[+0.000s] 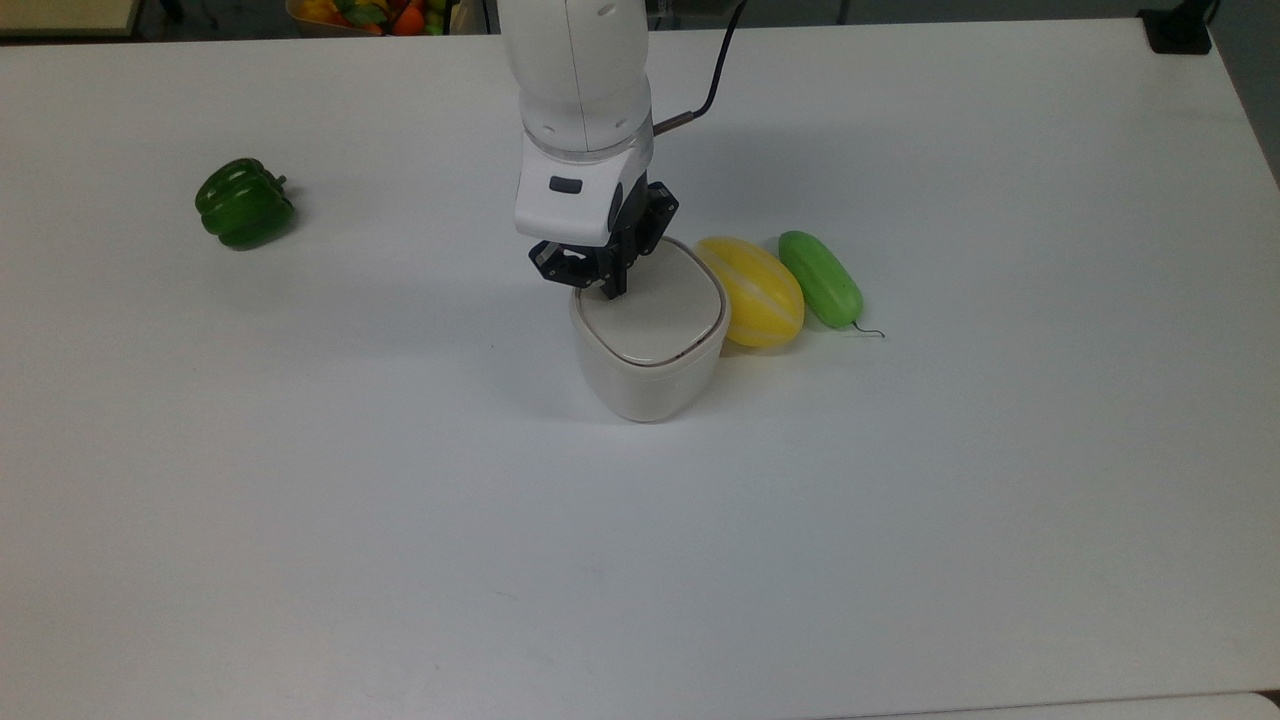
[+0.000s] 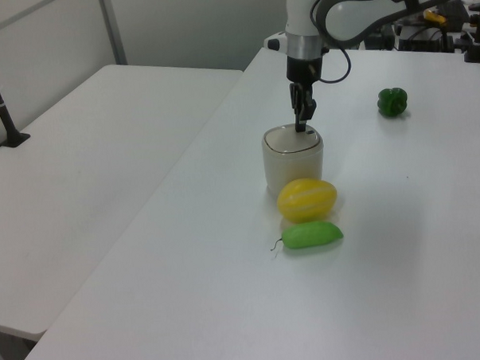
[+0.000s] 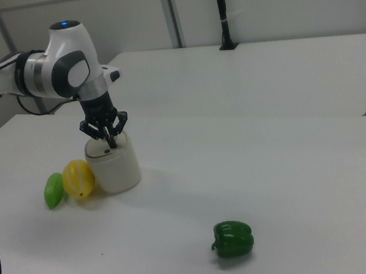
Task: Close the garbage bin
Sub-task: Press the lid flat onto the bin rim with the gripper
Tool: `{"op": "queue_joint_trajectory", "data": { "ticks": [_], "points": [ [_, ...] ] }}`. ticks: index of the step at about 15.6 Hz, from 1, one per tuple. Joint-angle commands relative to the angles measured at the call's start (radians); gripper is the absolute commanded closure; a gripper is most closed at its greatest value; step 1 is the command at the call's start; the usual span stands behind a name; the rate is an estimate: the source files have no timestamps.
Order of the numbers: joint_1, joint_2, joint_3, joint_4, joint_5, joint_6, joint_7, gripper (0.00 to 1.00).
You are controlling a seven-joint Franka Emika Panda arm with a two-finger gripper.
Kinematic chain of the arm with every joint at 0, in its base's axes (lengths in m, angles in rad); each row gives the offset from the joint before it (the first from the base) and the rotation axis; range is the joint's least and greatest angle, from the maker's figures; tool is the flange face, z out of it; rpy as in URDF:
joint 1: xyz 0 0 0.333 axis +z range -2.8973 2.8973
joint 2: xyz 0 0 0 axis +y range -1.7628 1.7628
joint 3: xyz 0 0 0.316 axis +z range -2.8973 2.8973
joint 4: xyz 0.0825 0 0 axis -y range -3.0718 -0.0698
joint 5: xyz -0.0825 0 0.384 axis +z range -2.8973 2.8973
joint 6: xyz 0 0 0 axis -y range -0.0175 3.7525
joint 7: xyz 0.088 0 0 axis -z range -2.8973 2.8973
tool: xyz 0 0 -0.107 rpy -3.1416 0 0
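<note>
The cream-beige garbage bin (image 1: 645, 375) stands mid-table, and its flat lid (image 1: 660, 320) lies down on the rim with a thin dark seam along the front. My gripper (image 1: 608, 290) is shut, its tips touching the lid's far left corner in the top view. In the left view the garbage bin (image 2: 293, 163) has the gripper (image 2: 303, 127) pressing down on its top. In the right view the gripper (image 3: 111, 145) points straight down onto the garbage bin (image 3: 114, 167).
A yellow melon (image 1: 752, 291) rests against the bin on the top view's right, with a light green gourd (image 1: 820, 278) beside it. A green bell pepper (image 1: 244, 202) lies far off on the top view's left. A basket of produce (image 1: 375, 14) sits beyond the table's far edge.
</note>
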Motion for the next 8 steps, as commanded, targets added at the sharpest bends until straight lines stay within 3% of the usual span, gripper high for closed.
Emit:
{"op": "queue_joint_trajectory", "data": {
  "ticks": [1, 8],
  "points": [
    [0.017, 0.008, -0.015, -0.011, -0.017, -0.001, -0.004, 0.92],
    [0.038, 0.044, -0.015, -0.006, -0.06, 0.015, 0.03, 0.92]
  ]
}}
